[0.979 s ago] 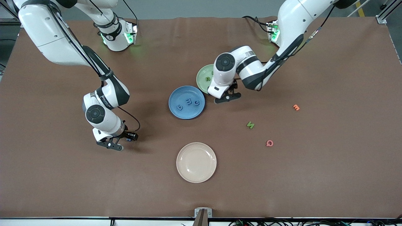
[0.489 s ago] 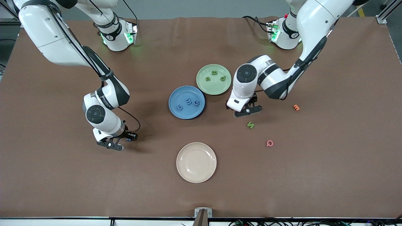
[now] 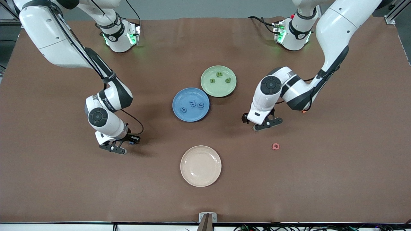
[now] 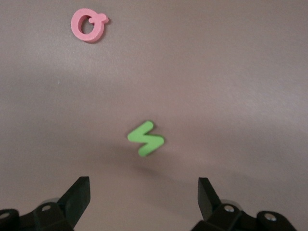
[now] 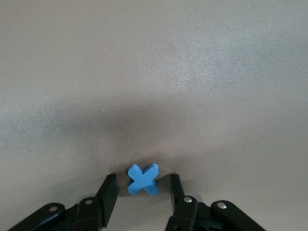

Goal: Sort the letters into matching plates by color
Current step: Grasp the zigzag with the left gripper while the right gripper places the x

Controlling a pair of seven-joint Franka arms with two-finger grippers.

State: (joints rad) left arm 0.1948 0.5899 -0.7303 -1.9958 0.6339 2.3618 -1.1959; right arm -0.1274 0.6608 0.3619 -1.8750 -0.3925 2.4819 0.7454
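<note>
A blue letter x (image 5: 143, 179) lies flat on the table between the fingers of my right gripper (image 5: 142, 177), which stands open with a narrow gap on each side. That right gripper (image 3: 117, 148) is low at the right arm's end. My left gripper (image 3: 266, 125) hangs wide open over a green letter (image 4: 146, 138), which lies just ahead of the left gripper (image 4: 144, 185) and shows only in the left wrist view. The blue plate (image 3: 179, 96) holds three blue letters (image 3: 192, 103). The green plate (image 3: 220, 89) beside it holds three green letters (image 3: 219, 74).
An empty cream plate (image 3: 200, 166) sits nearer the front camera than the blue plate. A pink letter (image 3: 275, 146) (image 4: 88, 25) lies close to the left gripper. An orange letter (image 3: 303, 112) peeks out under the left arm's elbow.
My left arm has swung away from the green plate, toward its own end of the table, and now covers the green letter. The right arm has kept its place.
</note>
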